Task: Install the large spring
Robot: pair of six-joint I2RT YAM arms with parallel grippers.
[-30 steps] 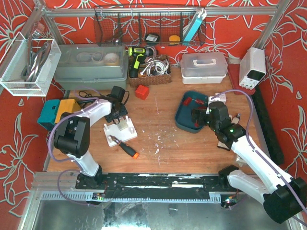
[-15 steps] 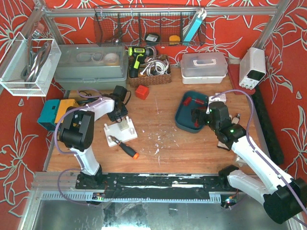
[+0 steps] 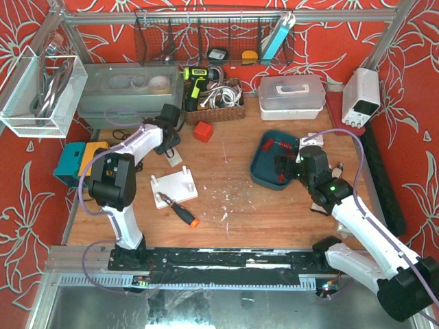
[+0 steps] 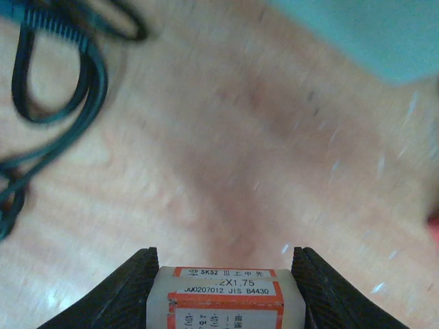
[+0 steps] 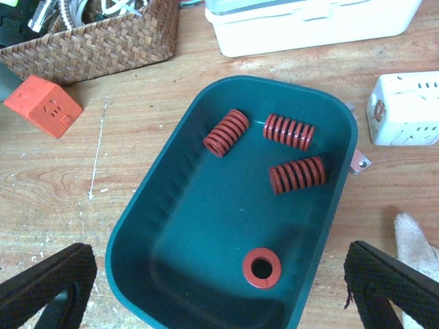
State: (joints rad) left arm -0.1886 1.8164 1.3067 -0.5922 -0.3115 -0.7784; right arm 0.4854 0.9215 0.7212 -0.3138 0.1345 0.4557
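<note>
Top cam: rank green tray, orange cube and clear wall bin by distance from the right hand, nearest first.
1. green tray: directly beneath the right hand.
2. orange cube: to its left, mid-table toward the back.
3. clear wall bin: far-left wall, well beyond the cube.

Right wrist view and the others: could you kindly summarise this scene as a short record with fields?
tray: teal tray on the wooden table, under the right wrist camera
springs: three red springs lying on their sides in it, one spring on end
right pincer: open, above the tray, holding nothing
left pincer: closed on a labelled white box
fixture: white plate near the left arm
</note>
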